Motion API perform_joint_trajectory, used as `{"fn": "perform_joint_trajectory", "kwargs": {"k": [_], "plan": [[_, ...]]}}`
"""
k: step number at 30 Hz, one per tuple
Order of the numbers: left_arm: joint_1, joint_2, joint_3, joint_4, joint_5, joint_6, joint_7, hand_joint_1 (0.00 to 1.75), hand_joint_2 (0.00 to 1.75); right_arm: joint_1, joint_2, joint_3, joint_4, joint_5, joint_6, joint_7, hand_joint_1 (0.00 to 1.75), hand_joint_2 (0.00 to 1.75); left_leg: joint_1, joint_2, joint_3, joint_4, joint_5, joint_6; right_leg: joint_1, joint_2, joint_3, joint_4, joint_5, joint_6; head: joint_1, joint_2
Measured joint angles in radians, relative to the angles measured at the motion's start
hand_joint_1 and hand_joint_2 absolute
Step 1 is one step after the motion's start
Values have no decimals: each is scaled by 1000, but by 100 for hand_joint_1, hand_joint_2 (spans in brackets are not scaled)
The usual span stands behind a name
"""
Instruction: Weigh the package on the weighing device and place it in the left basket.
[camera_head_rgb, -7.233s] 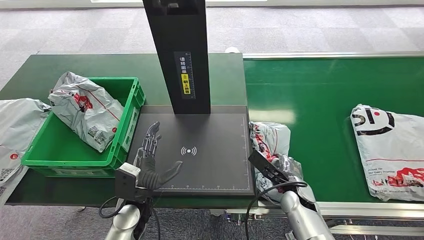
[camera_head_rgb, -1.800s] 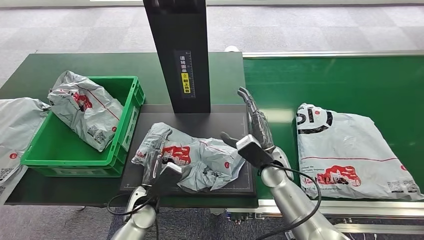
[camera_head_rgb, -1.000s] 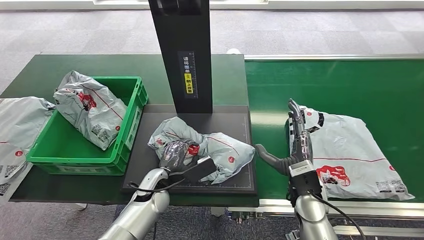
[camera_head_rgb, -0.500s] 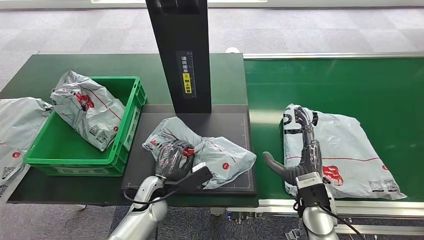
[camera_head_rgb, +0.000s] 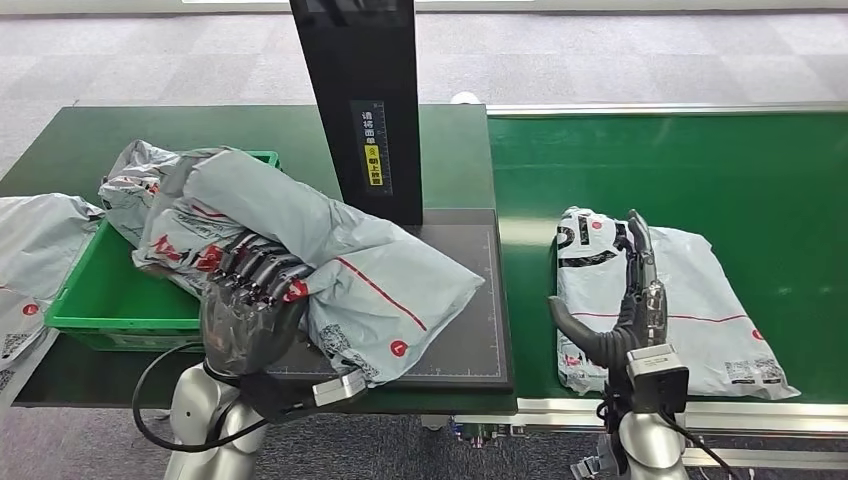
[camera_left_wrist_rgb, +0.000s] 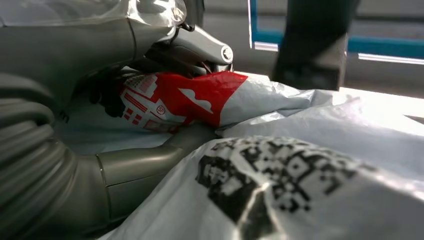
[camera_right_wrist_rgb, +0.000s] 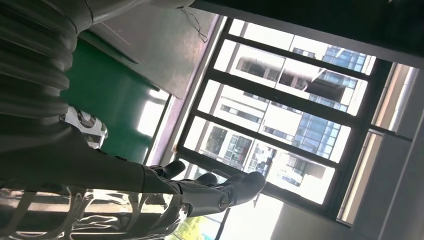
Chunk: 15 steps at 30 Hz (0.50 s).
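My left hand (camera_head_rgb: 247, 305) grips a grey plastic package (camera_head_rgb: 330, 255) with red print and holds it up over the left part of the black scale plate (camera_head_rgb: 470, 300), partly above the green basket (camera_head_rgb: 110, 310). In the left wrist view the fingers (camera_left_wrist_rgb: 165, 47) close on the package's red patch (camera_left_wrist_rgb: 200, 97). My right hand (camera_head_rgb: 625, 305) is open, fingers pointing up, over the near edge of a second grey package (camera_head_rgb: 690, 300) on the green belt.
The scale's black column (camera_head_rgb: 365, 100) stands behind the plate. Another grey package (camera_head_rgb: 130, 185) lies in the basket. A further grey bag (camera_head_rgb: 30, 260) lies on the table left of the basket. The green conveyor (camera_head_rgb: 700, 170) stretches to the right.
My left hand has lifted the package off the scale plate and carried it left toward the basket. The belt package has drifted slightly left; my right hand has shifted a little to the right.
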Motion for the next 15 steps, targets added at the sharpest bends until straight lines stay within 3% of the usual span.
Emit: {"fn": "perform_joint_trajectory", "kwargs": {"k": [4,6,9,13,15], "plan": [[-23,0,116,-71,-82,0,15,175,175,8,0,-3,0,0,0,-4,0,175,0,0,0,0,0,0,0,0,0,0,0,0,0,0],[-51,14,174,-75,-150,-1,67,175,175,7,0,-3,-1,3,3,-4,0,175,1,0,0,0,1,-1,0,0,0,0,0,0,0,0],[-103,56,229,-52,-241,-2,240,175,175,8,0,-3,-3,13,8,-2,0,175,1,0,0,0,1,-2,1,0,0,0,1,-1,0,0],[-189,152,243,56,-263,-12,527,175,175,10,2,-4,-14,30,24,4,0,175,1,0,0,0,2,-2,2,0,-1,1,1,-1,0,0],[-232,198,243,122,-263,-31,611,175,175,14,5,-7,-18,39,30,6,0,175,1,1,0,0,2,-2,2,1,-1,1,1,-1,0,0]]}}
